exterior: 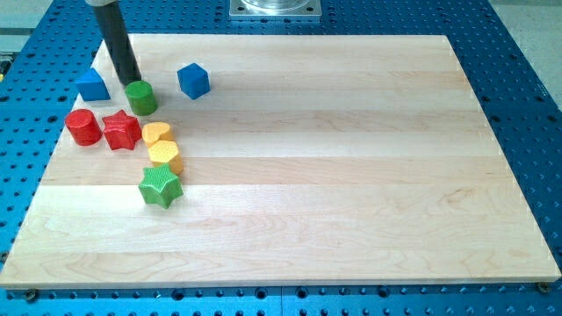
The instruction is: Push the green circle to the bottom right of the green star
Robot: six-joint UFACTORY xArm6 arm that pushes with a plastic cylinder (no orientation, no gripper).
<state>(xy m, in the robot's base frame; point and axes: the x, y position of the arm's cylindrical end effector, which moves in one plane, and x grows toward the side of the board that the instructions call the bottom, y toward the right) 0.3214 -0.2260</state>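
My tip [133, 82] sits right at the upper left edge of the green circle [141, 96], touching it or almost, so the circle lies toward the view's bottom right of the tip. The green star [161, 186] is further down the worktop [351, 175], past the two yellow blocks [161, 145]. I have no fingers, only a rod.

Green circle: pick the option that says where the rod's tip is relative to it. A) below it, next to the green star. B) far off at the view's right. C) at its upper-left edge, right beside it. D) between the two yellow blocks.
C: my tip stands at the upper-left edge of the green circle, well above the green star and the yellow blocks.
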